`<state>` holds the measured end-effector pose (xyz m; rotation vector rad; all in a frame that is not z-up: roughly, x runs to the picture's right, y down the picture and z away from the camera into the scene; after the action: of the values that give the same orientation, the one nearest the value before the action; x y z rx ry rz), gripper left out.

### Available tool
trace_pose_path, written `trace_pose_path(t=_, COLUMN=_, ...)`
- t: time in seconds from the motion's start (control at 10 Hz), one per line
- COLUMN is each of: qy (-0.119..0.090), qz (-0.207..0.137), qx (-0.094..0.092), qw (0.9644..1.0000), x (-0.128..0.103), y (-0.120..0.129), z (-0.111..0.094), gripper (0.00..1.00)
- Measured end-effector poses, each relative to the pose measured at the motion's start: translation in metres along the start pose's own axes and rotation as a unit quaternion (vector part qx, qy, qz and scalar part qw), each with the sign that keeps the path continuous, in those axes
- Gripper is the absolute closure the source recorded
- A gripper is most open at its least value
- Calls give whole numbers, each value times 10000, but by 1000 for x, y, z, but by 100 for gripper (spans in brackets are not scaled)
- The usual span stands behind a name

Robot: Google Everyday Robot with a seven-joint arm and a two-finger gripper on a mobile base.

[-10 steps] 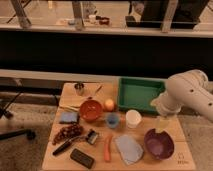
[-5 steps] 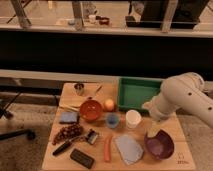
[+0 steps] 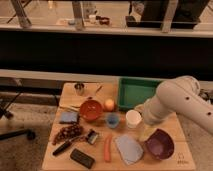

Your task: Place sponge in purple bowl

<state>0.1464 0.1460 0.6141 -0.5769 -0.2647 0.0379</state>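
Note:
The sponge, a small light-blue pad, lies at the table's left side just left of the orange bowl. The purple bowl sits empty at the front right corner. My white arm comes in from the right over the table. My gripper hangs at its end, pointing down, between the white cup and the purple bowl's left rim. It is open and holds nothing, and it is far to the right of the sponge.
A green tray stands at the back right. A blue cup, an orange fruit, a carrot, a grey-blue cloth, a black block, grapes and a metal cup crowd the wooden table.
My arm has swung leftward from the table's right edge, bringing the gripper toward the white cup. Nothing on the table has moved.

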Motion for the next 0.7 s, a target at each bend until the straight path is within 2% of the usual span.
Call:
trace_pose_path(t=0.2, qy=-144, qz=44, qx=-1, qw=9999, x=-23, y=5, z=6, gripper=20)
trace_pose_path(t=0.7, qy=-334, qz=82, qx=-40, qw=9994, x=-67, y=18, z=19, gripper=20)
